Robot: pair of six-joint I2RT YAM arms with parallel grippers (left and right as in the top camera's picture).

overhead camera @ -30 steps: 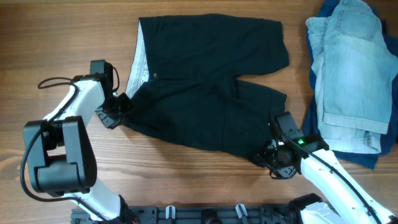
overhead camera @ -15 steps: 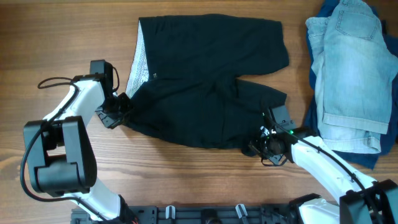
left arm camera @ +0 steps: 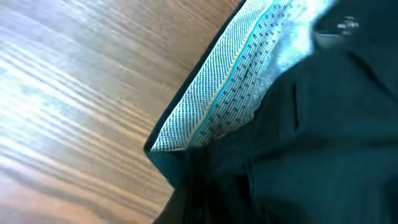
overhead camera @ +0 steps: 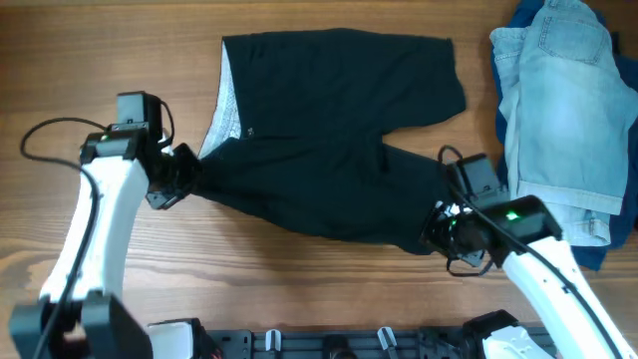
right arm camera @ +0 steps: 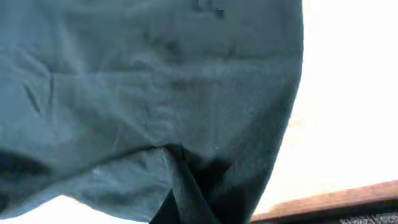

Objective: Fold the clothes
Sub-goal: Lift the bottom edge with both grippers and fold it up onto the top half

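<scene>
Layout: black shorts (overhead camera: 329, 140) are lying spread mid-tabletop (overhead camera: 100, 60), nearer the far edge | left hand (overhead camera: 184, 178) is pinching shut on the near waistband corner, pale lining (left arm camera: 230, 99) showing | right hand (overhead camera: 439, 227) is clamping shut on the near leg hem | both are gripping one long side, likely for folding it over | denim shorts (overhead camera: 558, 110) are waiting at the right edge

A wooden surface (overhead camera: 329, 289) with warm brown, streaky grain fills the view under even light; a dark rail (overhead camera: 339, 344) lines its near edge.
</scene>
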